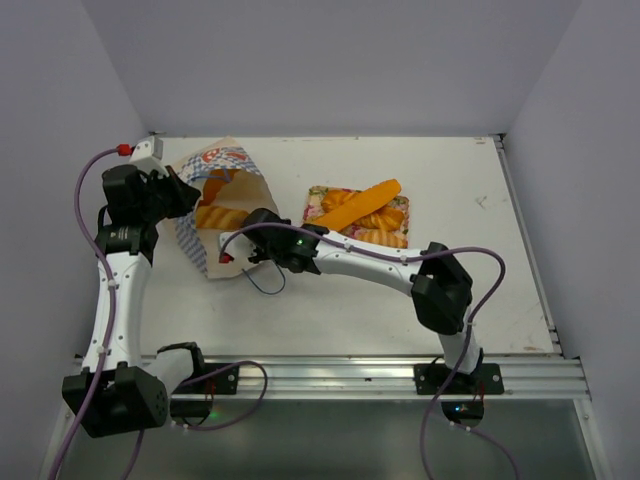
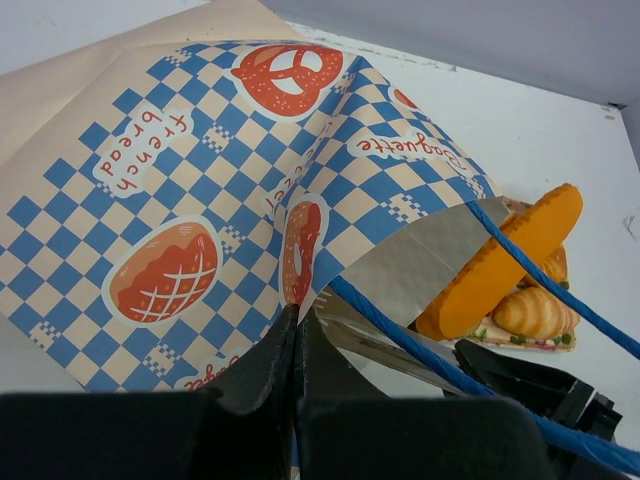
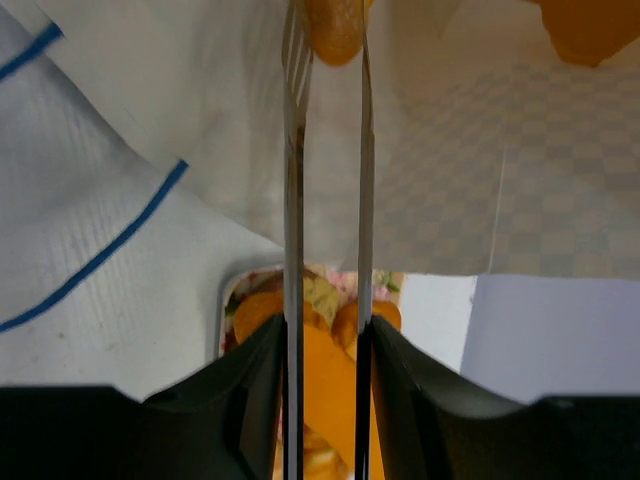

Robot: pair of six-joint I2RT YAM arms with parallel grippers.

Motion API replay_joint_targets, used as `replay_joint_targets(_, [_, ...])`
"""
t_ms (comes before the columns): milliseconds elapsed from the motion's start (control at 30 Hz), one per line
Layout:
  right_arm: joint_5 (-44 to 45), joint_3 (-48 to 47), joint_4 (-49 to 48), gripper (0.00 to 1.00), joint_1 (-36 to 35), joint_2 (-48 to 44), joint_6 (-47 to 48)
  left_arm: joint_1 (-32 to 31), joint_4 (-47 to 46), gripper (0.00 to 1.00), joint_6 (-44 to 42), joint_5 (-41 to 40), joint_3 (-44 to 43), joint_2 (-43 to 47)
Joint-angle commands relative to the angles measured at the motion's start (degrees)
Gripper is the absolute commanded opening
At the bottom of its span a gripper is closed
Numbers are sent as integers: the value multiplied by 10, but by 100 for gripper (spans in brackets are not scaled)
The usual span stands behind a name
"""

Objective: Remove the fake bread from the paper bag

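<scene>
Since the right gripper (image 3: pixel 328 15) comes in from the right and reaches into the mouth of the bag (image 2: pixel 200 150), it is the arm for the pull. The left one is busy on the paper.

Right wrist view, nearest first: two thin fingers run straight ahead, parallel, with a narrow gap. At their tips sits the rounded end of a bread piece (image 3: pixel 335 32), which shows in the gap but is not pinched yet. Only that end shows. I judge its long axis runs on away from the fingers, deeper into the bag, so it points end-on at the gripper. A straight draw back along the fingers' line, out toward the right, should free it.

A second bread (image 3: pixel 590 25) lies just right of the tips, untouched, with the bag's inner wall behind it.

The left gripper (image 2: pixel 297 335) has its fingers together on the bag's rim, holding the mouth open. A blue cord handle (image 2: pixel 400 340) crosses just beside it. In the top view the bag lies on the table (image 1: pixel 480 260) at the left, with its mouth toward the right arm and orange bread showing inside.

Further right, apart from the bag, is the tray (image 1: pixel 315 195). It holds breads, and a long stick (image 1: pixel 362 205) lies slantwise across them.
</scene>
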State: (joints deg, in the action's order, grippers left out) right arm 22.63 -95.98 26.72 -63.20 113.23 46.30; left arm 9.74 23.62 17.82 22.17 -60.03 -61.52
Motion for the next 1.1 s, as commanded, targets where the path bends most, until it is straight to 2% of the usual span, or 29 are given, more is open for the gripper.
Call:
replay_joint_targets(0, [47, -34, -33, 41, -12, 15, 53, 5, -23, 0, 3, 18, 6, 17])
replay_joint_targets(600, [89, -68, -40, 45, -17, 80, 85, 4, -33, 0, 7, 32, 18, 22])
replay_joint_targets(1067, [118, -68, -83, 45, -16, 100, 93, 5, -38, 0, 10, 39, 21, 18])
